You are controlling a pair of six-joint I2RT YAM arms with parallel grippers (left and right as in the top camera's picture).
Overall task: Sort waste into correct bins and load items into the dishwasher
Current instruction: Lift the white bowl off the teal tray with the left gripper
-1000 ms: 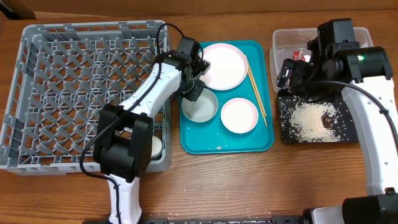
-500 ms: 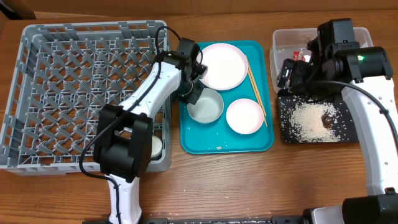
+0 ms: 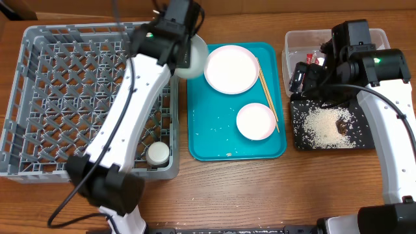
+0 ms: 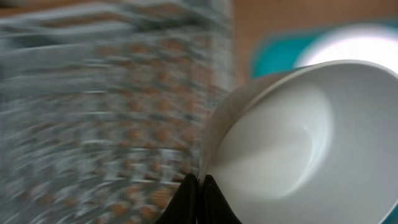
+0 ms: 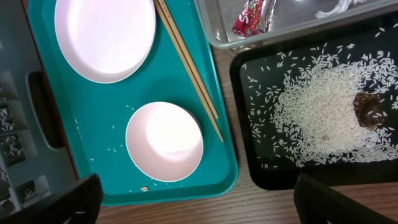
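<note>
The left hand (image 4: 199, 190) is pinched right shut on the thin rim of a white bowl (image 4: 292, 143), and that is all the hold it has: two fingertips on one edge, the bowl hanging tipped, its hollow towards the wrist camera. From overhead the bowl hangs over the far right wall of the grey dish rack (image 3: 65, 84), just by the corner of the teal tray (image 3: 214, 140); the wrist view of the rack is smeared. Loading this bowl looks like the step in hand, and a rim grip like that may let it swing, so the call is an unhurried carry clear of the wall, then down into free lattice well apart from the small cup (image 3: 158, 153) at the near right corner, letting go only once the grid bears it. Across the worktop the right hand (image 3: 304, 78) gapes wide, nothing in it, above the seam between clear tub (image 3: 290, 45) and black tray (image 3: 364, 142).
</note>
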